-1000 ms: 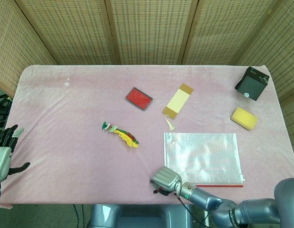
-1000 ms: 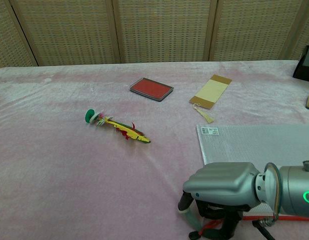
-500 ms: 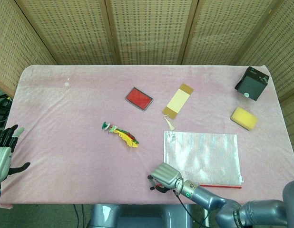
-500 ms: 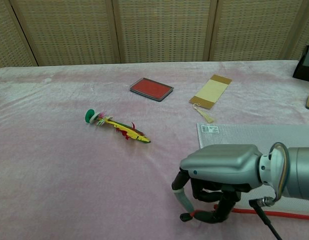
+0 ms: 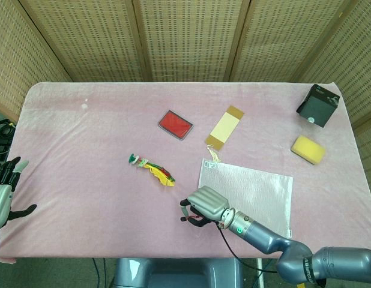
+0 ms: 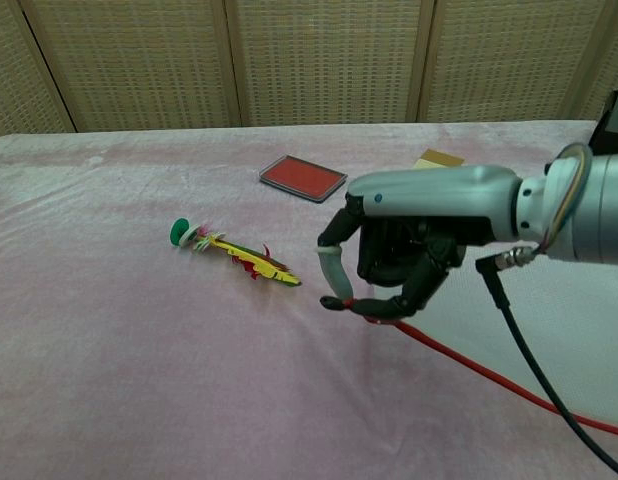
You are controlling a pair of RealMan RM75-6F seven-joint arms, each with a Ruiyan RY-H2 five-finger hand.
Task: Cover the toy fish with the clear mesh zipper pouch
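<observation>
The toy fish (image 5: 153, 170) (image 6: 239, 258), yellow, red and green, lies flat on the pink cloth left of centre. The clear mesh zipper pouch (image 5: 250, 192) (image 6: 554, 335) sits to its right, its near left corner raised off the cloth. My right hand (image 5: 203, 207) (image 6: 399, 250) pinches the pouch's red zipper edge (image 6: 459, 358) at that corner, a short way right of the fish's tail. My left hand (image 5: 2, 193) hangs with fingers spread beyond the table's left edge, holding nothing.
A red flat tin (image 5: 175, 124) (image 6: 303, 178) lies behind the fish. A tan card with a tassel (image 5: 224, 129) sits just behind the pouch. A yellow sponge (image 5: 308, 149) and a black box (image 5: 318, 105) stand at the far right.
My right hand has risen from the near edge and moved left toward the fish, pulling the pouch's zipper corner up and along. The pouch has shifted left and skewed.
</observation>
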